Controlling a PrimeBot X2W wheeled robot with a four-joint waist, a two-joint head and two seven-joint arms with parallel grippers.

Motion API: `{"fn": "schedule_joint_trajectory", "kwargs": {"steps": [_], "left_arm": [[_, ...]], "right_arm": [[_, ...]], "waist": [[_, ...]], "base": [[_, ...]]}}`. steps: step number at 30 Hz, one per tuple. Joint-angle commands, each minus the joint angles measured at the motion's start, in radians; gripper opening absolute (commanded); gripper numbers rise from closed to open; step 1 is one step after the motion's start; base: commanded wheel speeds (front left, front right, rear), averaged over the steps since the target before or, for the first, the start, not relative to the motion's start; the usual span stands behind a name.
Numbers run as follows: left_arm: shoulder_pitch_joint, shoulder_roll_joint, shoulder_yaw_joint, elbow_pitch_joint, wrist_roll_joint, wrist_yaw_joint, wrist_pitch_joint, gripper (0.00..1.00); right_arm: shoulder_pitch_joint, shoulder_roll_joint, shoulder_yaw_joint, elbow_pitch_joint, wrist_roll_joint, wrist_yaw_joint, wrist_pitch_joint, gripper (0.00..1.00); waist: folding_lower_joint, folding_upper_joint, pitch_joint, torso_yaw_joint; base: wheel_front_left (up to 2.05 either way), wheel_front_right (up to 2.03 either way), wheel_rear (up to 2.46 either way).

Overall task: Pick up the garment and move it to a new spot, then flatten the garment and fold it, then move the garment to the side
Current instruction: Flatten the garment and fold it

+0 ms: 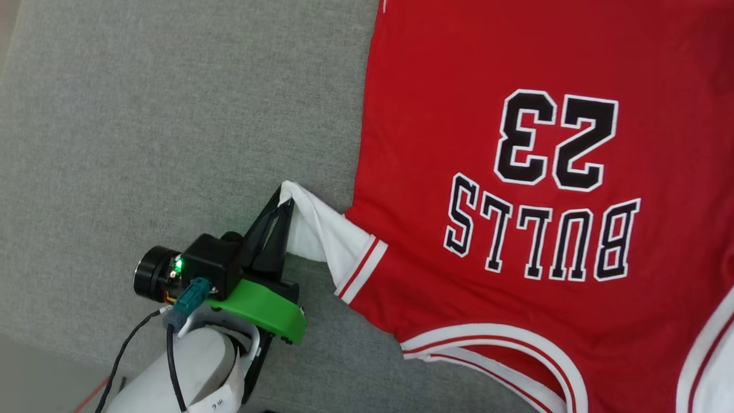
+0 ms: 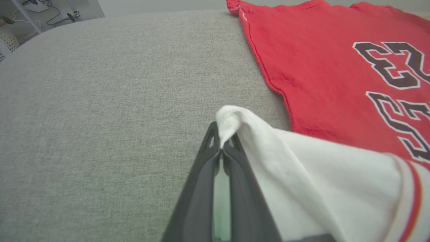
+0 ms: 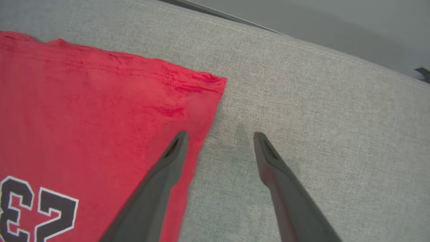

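My left gripper [image 1: 285,199] is pinched tight on the tip of the white sleeve [image 1: 321,235], holding it up off the grey fabric surface [image 1: 143,115]. The garment [image 1: 487,86] lies spread flat there, its 23 [image 1: 556,140] face up. My right gripper [image 3: 218,136] is spread wide near the hem corner, with 1 finger apparently over red cloth; I cannot tell whether it touches.

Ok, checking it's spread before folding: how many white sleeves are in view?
2. One sleeve is pinched in the left gripper, left of the garment's red body; the other sleeve lies at the head view's lower right edge, mostly cut off.
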Motion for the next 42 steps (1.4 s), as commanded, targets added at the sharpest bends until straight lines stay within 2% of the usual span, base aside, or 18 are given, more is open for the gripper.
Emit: {"fn": "schedule_joint_trajectory", "kwargs": {"steps": [1,4,8,9,10,13,19,24,33,39,42], "left_arm": [[-0.020,-0.011,0.009,0.005,0.016,-0.009,-0.006,0.00],[-0.022,-0.038,0.024,0.019,0.041,-0.030,-0.006,0.00],[-0.017,-0.057,0.043,0.034,0.064,-0.045,-0.006,0.00],[-0.014,-0.060,0.046,0.039,0.067,-0.049,-0.006,0.00],[-0.010,-0.061,0.049,0.044,0.070,-0.053,-0.006,0.00],[0.002,-0.066,0.061,0.057,0.076,-0.061,-0.006,0.00],[0.051,-0.064,0.082,0.083,0.086,-0.068,-0.006,0.00],[0.117,-0.046,0.097,0.093,0.078,-0.063,-0.006,0.00],[0.245,0.008,0.143,0.090,0.031,-0.027,-0.005,0.00],[0.304,0.032,0.160,0.084,0.007,-0.013,-0.004,0.00],[0.329,0.040,0.170,0.084,-0.009,-0.010,-0.004,0.00]], "right_arm": [[-0.002,0.013,0.002,0.016,-0.014,-0.001,0.001,1.00],[0.048,0.017,0.018,0.048,-0.019,-0.001,-0.003,1.00],[0.105,-0.011,0.042,0.054,0.007,-0.001,0.024,1.00],[0.112,-0.018,0.046,0.050,0.013,-0.001,0.027,0.28],[0.119,-0.025,0.052,0.042,0.022,-0.001,0.029,0.00],[0.121,-0.043,0.054,0.020,0.026,-0.001,-0.002,0.00],[0.117,-0.054,0.053,-0.012,0.059,-0.001,-0.136,0.00],[0.171,-0.127,0.104,-0.060,0.122,-0.001,-0.220,0.00],[0.442,-0.290,0.258,-0.235,0.270,-0.001,-0.309,0.00],[0.659,-0.364,0.268,-0.316,0.362,-0.001,-0.381,0.00],[0.785,-0.380,0.247,-0.342,0.402,-0.001,-0.419,0.00]], "waist": [[-0.0001,0.0000,0.104,0.092],[-0.0001,0.0000,0.115,0.102],[-0.0001,0.0000,0.103,0.100],[-0.0001,0.0000,0.097,0.097],[-0.0001,0.0000,0.089,0.094],[-0.0001,0.0000,0.060,0.081],[-0.0001,0.0000,-0.049,0.040],[-0.0001,0.0000,-0.167,-0.011],[-0.0001,0.0000,-0.320,-0.143],[-0.0001,0.0000,-0.375,-0.201],[-0.0001,0.0000,-0.388,-0.220]], "base": [[0.00,0.00,0.00],[0.00,0.00,0.00],[0.00,0.00,0.00],[0.00,0.00,0.00],[0.00,0.00,0.00],[0.00,0.00,0.00],[0.00,0.00,0.00],[0.00,0.00,0.00],[0.00,0.00,0.00],[0.00,0.00,0.00],[0.00,0.00,0.00]]}}
